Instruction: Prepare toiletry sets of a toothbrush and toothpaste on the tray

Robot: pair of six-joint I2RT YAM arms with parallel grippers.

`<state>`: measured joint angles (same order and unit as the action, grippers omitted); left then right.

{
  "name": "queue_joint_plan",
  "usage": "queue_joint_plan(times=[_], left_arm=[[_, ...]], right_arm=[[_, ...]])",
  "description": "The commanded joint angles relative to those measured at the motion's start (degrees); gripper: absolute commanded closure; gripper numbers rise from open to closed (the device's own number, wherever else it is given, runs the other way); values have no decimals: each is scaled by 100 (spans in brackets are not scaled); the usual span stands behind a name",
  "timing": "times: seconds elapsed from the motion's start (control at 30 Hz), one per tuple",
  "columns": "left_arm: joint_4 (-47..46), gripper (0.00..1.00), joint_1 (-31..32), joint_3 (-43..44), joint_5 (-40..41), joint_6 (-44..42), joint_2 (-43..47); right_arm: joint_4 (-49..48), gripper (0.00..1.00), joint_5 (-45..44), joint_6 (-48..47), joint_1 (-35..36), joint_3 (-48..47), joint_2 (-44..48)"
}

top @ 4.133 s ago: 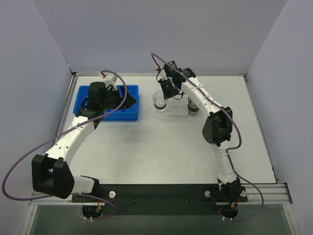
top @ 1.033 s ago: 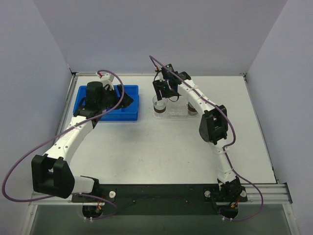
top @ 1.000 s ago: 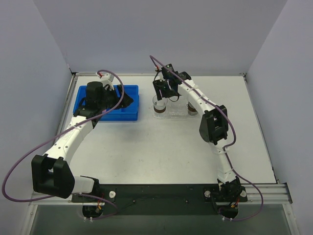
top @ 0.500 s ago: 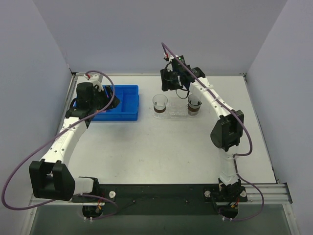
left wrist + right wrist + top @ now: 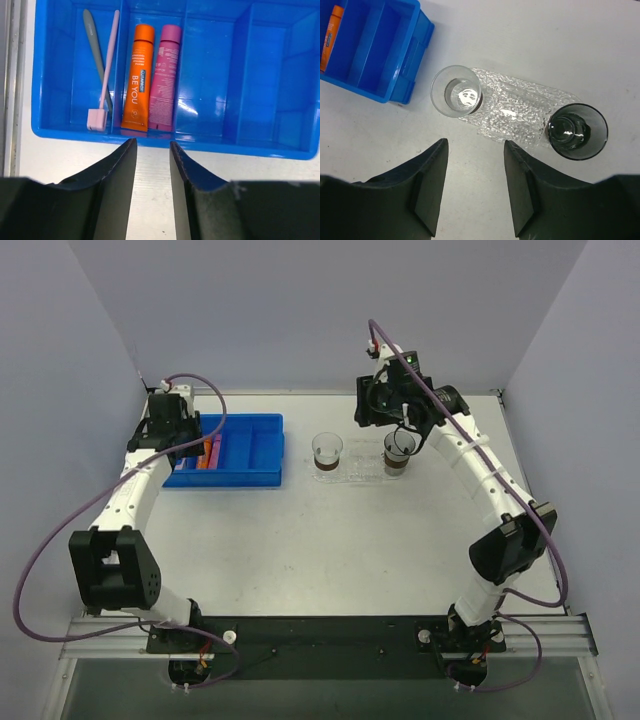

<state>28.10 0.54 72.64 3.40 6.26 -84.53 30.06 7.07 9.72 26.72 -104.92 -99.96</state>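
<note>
In the left wrist view the blue bin (image 5: 210, 75) holds a grey toothbrush (image 5: 93, 55), a pink toothbrush (image 5: 107, 70), an orange toothpaste tube (image 5: 138, 75) and a pink toothpaste tube (image 5: 164, 75), side by side. My left gripper (image 5: 152, 146) hovers just outside the bin's rim, open, with nothing between its fingers. The clear bumpy tray (image 5: 520, 112) lies on the table with a clear cup (image 5: 456, 91) at one end and a dark cup (image 5: 576, 131) at the other. My right gripper (image 5: 475, 145) hangs high above the table on the near side of the tray, open and empty.
From above, the bin (image 5: 250, 452) sits at the back left and the tray (image 5: 357, 473) with both cups at the back middle. The left gripper (image 5: 180, 440) is at the bin's left end. The right gripper (image 5: 385, 412) is raised behind the cups. Grey walls enclose the table.
The left arm has drawn back left from over the bin, its jaws narrower. The right gripper has risen from the clear cup and moved right, toward the back.
</note>
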Motion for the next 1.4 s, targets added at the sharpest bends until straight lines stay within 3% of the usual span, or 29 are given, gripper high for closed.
queue_joint_plan(times=[0.0,0.1,0.3,0.53,1.37], left_arm=[[99,60,-18,645,240,-476,-528],[266,67,-18,1031,363,-521,-1020],[521,67,-18,1656,706,-600,-1855],[715,67,-18,2421,407,-732,-2743],[1180,65,-18,3450,767,-811,-4124]], right_arm=[[-62,56,84,-180,-290,42,434],[-62,57,224,-268,-448,16,478],[-150,58,321,-31,-703,104,495],[-150,58,260,-84,-870,86,548],[-176,59,374,145,-1020,104,381]])
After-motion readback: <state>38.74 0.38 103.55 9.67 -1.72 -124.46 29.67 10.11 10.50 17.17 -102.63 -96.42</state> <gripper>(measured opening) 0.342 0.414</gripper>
